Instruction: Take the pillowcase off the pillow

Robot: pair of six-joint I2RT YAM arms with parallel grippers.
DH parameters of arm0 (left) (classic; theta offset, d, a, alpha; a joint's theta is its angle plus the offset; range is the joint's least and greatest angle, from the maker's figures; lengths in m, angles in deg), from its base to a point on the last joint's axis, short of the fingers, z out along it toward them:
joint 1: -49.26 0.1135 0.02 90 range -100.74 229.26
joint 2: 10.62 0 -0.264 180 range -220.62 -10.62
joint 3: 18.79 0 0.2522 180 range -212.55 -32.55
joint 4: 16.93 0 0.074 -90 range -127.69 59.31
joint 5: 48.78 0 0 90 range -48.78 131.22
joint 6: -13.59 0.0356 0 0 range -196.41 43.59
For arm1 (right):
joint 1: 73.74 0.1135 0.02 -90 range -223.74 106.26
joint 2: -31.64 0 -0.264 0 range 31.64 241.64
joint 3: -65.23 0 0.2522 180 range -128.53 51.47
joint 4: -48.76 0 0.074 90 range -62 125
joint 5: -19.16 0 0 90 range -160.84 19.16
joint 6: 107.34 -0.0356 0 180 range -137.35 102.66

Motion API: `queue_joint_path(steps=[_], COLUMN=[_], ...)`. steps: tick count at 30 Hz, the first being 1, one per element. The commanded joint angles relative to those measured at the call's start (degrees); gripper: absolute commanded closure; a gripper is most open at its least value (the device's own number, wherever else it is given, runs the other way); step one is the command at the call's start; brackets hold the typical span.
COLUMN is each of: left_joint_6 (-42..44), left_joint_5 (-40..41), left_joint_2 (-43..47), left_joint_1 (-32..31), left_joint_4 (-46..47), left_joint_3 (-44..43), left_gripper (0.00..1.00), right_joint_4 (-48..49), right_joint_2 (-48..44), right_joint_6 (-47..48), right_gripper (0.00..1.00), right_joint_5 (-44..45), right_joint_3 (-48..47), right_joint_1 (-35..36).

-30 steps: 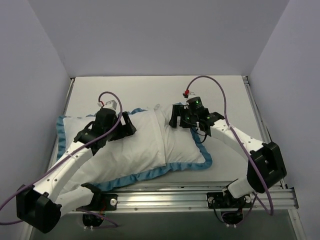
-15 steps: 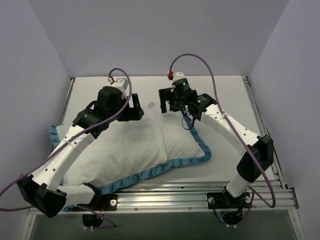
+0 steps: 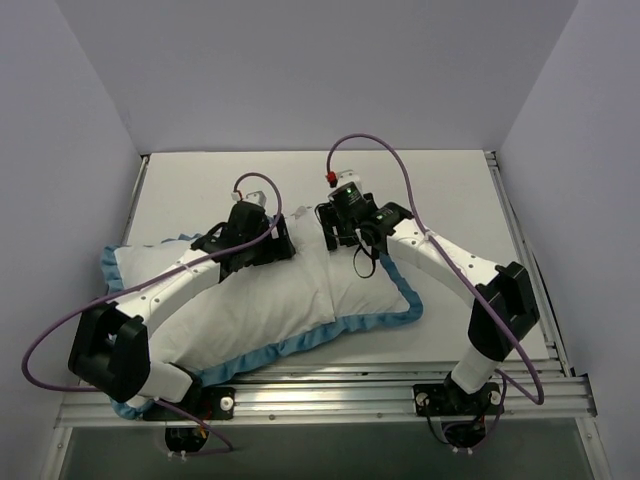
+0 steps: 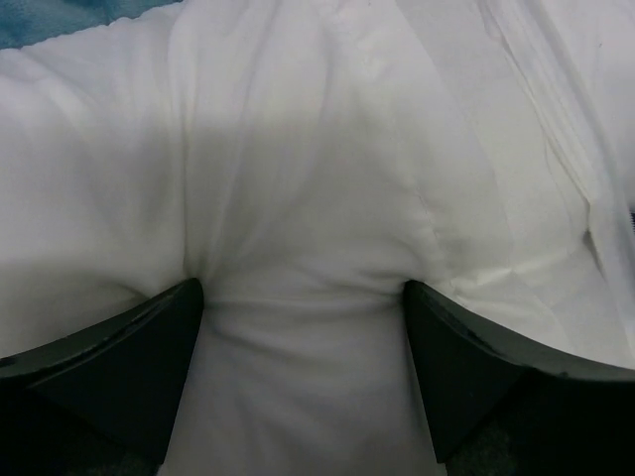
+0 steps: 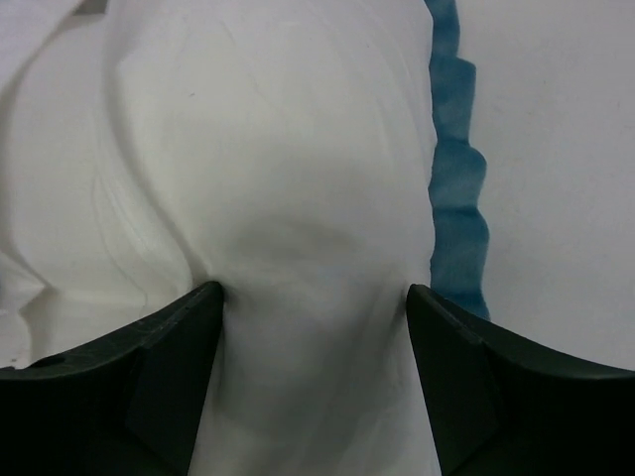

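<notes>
White cloth point(image 4: 298, 178) bulges between the wide-spread fingers point(image 4: 119, 367) of both tools; I read left tool point(image 4: 303, 297) and right tool point(image 5: 316, 293) as open, pressing down. Under them the pillowcase point(image 3: 370, 285), blue frill point(image 3: 402, 300) showing, lies on the desk point(image 3: 450, 190) with the pillow point(image 3: 250, 310).

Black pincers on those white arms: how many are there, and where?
2. The left pincer presses into the far middle of the white, teal-ruffled fabric pillowcase; the right pincer presses in beside it, nearer the right ruffle. None seems hidden.

2 white arms point(image 3: 170, 285), purple cables point(image 3: 365, 137)
</notes>
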Motion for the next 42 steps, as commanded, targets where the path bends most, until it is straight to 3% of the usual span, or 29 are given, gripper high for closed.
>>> queue_joint_path(steps=[1,5,9,13,19,28,31,37,42], left_joint_6=[-4.48,-5.36,-5.37,-4.4,-4.31,-3.96,-4.13,-5.01,-5.89], left_joint_5=[-2.1,-2.8,-2.98,-2.72,-2.8,-1.66,-1.66,-2.37,-2.72], left_joint_2=[-1.09,-0.47,0.67,1.2,1.38,2.78,3.14,3.75,5.15], left_joint_1=[0.73,0.73,0.64,0.55,-0.06,-0.15,-0.24,-0.15,-0.06], left_joint_4=[-1.87,-1.25,-0.99,-1.86,-1.78,-2.57,-2.66,-2.92,-3.1], left_joint_3=[6.94,9.23,10.2,9.5,8.8,9.5,10.2,12.04,13.98], left_gripper=[0.09,0.09,0.09,0.09,0.09,0.09,0.09,0.09,0.09], right_joint_4=[-1.97,-0.03,-1.34,-1.18,-1.18,2.16,3.74,5.41,8.4], right_joint_2=[-0.23,-2.6,-3.57,-5.94,-4.11,4.33,5.48,2.33,-0.05], right_joint_6=[0.33,-0.46,-0.9,-0.64,-0.46,0.68,0.94,-1.25,-3.54], right_gripper=[0.32,0.45,0.47,0.32,0.19,0.17,0.23,0.39,0.48], right_joint_5=[5.33,3.66,4.01,-0.37,0.06,-0.73,-0.91,1.55,-3.63], right_joint_3=[4.87,11.29,10.78,5.08,-3.02,-1.81,1.35,9.43,13.66], right_joint_1=[-4.02,-10.09,-11.07,-8.79,-1.14,-1.75,-3.5,-14.39,-17.83])
